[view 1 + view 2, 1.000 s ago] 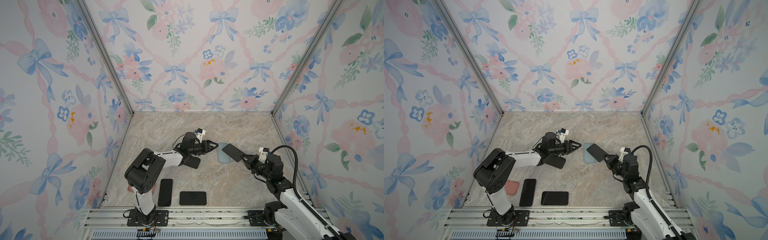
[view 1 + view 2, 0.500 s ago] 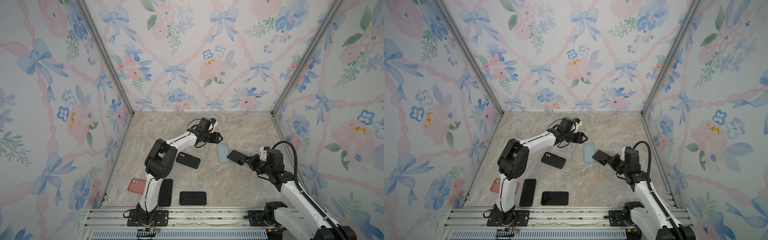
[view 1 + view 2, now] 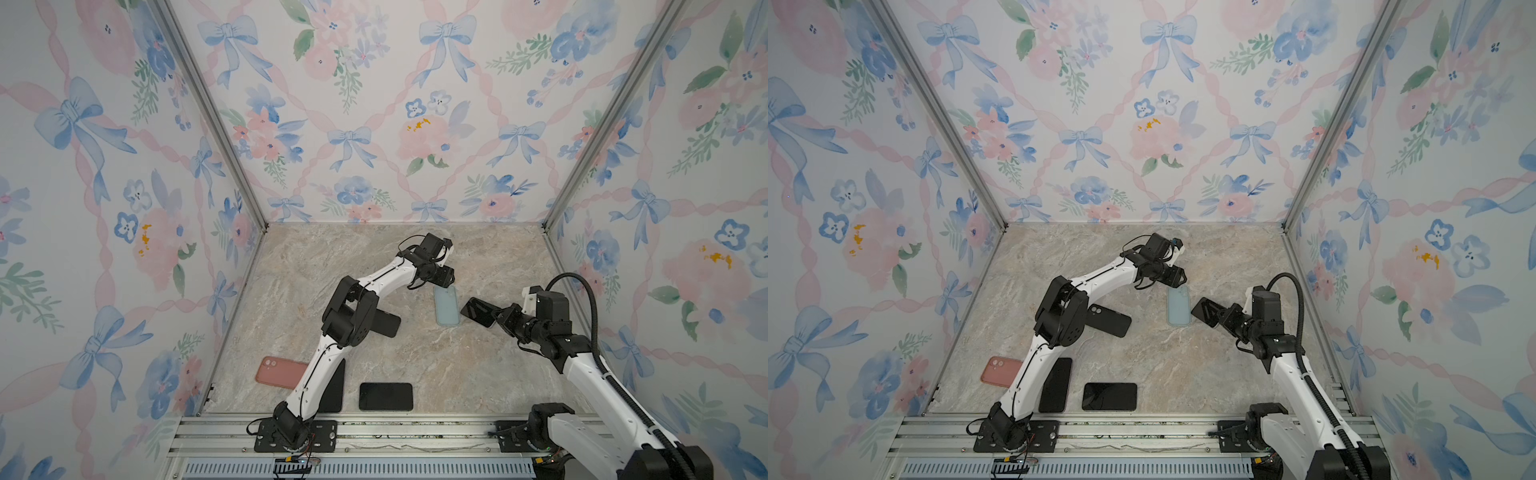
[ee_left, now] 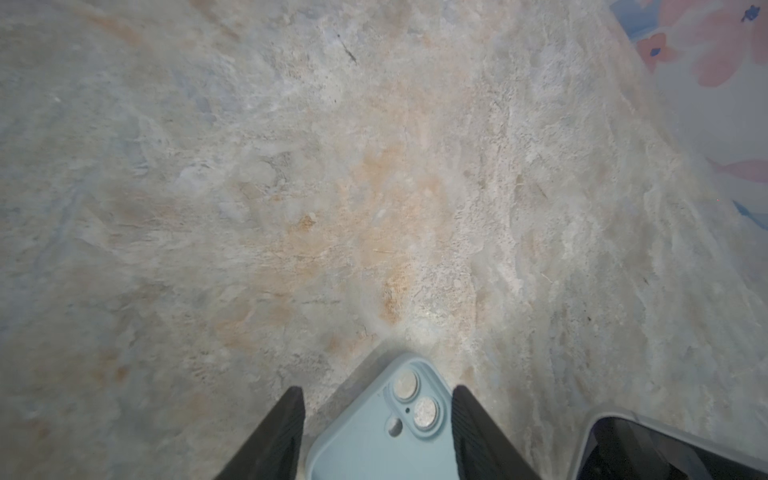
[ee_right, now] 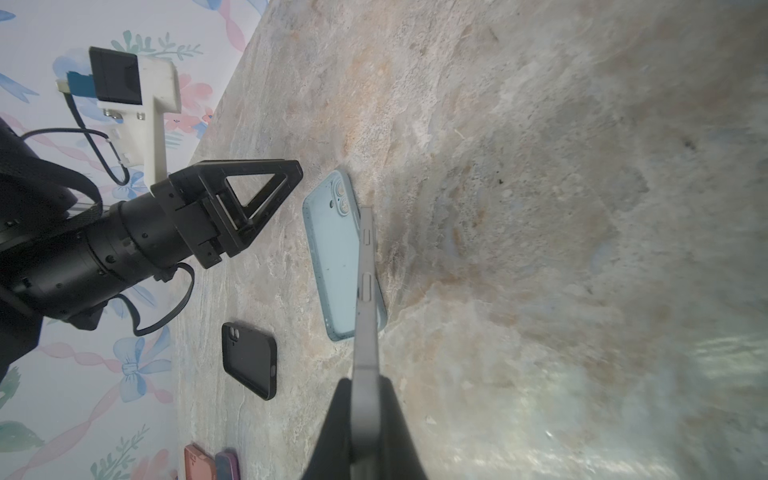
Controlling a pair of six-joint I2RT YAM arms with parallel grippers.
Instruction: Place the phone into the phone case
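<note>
A light blue phone case (image 3: 446, 306) (image 3: 1179, 306) lies flat mid-table, its camera-cutout end toward the back wall. My left gripper (image 3: 444, 282) (image 3: 1177, 279) hovers open over that end. In the left wrist view the case (image 4: 386, 432) sits between the left gripper's (image 4: 376, 399) two dark fingers (image 4: 274, 436), untouched on at least one side. My right gripper (image 3: 496, 318) (image 3: 1221, 318) is shut on a dark phone (image 3: 478, 311) (image 3: 1206, 311), held tilted beside the case's right edge. In the right wrist view the phone (image 5: 365, 291) appears edge-on above the case (image 5: 336, 253), clamped in the right gripper (image 5: 365, 386).
A black case (image 3: 384, 324) (image 3: 1111, 322) (image 5: 249, 359) lies left of the blue one, partly under my left arm. A pink case (image 3: 278, 372) (image 3: 998, 371) and two black phones (image 3: 385, 397) (image 3: 1055, 390) rest near the front rail. Floral walls enclose three sides.
My left arm stretched out from beside the black case toward the back, ending over the blue case's far end. My right gripper brought the phone slightly lower and away from the case.
</note>
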